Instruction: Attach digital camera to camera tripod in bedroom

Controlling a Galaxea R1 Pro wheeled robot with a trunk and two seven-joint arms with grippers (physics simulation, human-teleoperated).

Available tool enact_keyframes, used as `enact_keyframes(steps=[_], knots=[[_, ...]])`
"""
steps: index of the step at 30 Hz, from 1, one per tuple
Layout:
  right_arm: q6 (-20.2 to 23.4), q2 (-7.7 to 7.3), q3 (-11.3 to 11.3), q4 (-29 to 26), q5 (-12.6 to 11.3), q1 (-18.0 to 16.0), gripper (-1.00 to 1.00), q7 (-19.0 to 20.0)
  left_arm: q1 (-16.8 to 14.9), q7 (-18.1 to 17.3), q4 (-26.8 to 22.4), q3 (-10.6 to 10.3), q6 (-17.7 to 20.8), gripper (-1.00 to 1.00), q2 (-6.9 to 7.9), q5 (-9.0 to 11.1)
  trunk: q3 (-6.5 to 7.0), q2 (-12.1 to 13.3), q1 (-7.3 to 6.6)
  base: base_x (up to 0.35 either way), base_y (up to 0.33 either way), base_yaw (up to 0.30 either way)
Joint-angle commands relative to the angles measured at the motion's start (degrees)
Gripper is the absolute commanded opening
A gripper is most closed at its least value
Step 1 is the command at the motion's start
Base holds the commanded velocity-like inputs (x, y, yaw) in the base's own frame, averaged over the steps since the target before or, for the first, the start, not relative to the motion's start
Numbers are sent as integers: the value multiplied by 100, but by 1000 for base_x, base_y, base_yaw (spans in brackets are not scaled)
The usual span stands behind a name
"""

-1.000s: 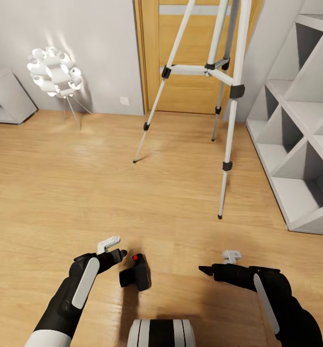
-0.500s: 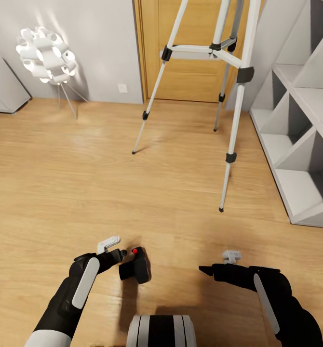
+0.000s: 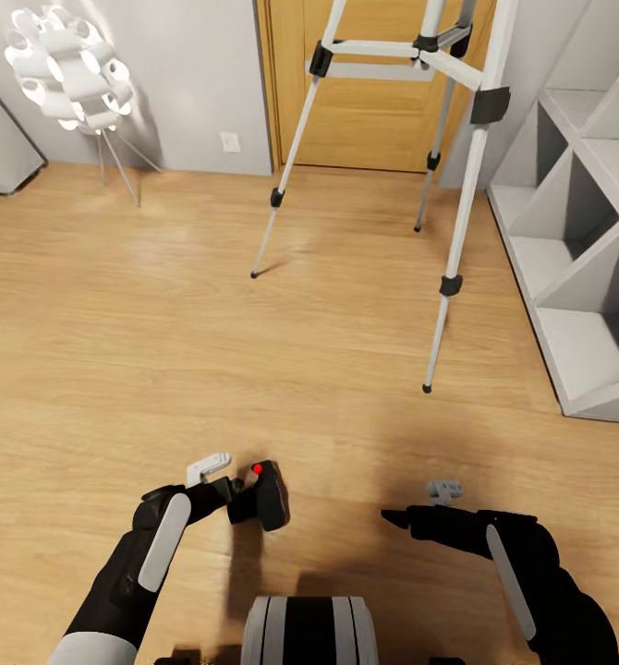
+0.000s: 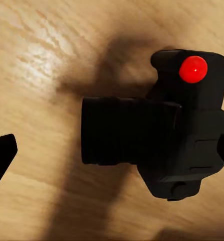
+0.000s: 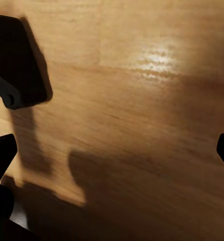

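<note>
Clearly the left gripper (image 3: pixel 234 491) is spread wide above the digital camera (image 3: pixel 260 495), which lies on the wood floor (image 3: pixel 115 351) near the camera tripod (image 3: pixel 443 185). Closing off-centre may push it away. The right gripper (image 3: pixel 390 518) hangs spread, holding nothing.

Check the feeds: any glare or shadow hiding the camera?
Head view: digital camera sharp beside the left gripper; lamp bright. Left wrist view: floor glare and dark shadow by the lens. Right wrist view: floor blurred, heavy shadow.
</note>
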Motion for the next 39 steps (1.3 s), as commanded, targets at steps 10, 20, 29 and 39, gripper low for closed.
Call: enact_keyframes(steps=[10,20,29,39], knots=[[40,3,-6,-3,-30,-3,100,3,-2,47,-7,4,19,100,-8,54,-4,-2,-1,0,0,0],[40,5,-6,-3,-5,-3,100,6,-2,48,-12,4,19,100,-15,39,-4,-2,-1,0,0,0],[40,4,-6,-3,2,-3,100,1,-2,55,-16,-4,19,100,-17,35,-4,-2,-1,0,0,0],[40,0,1,-94,10,-3,100,9,-2,55,-16,-12,30,100,-15,35,-4,-2,-1,0,0,0]])
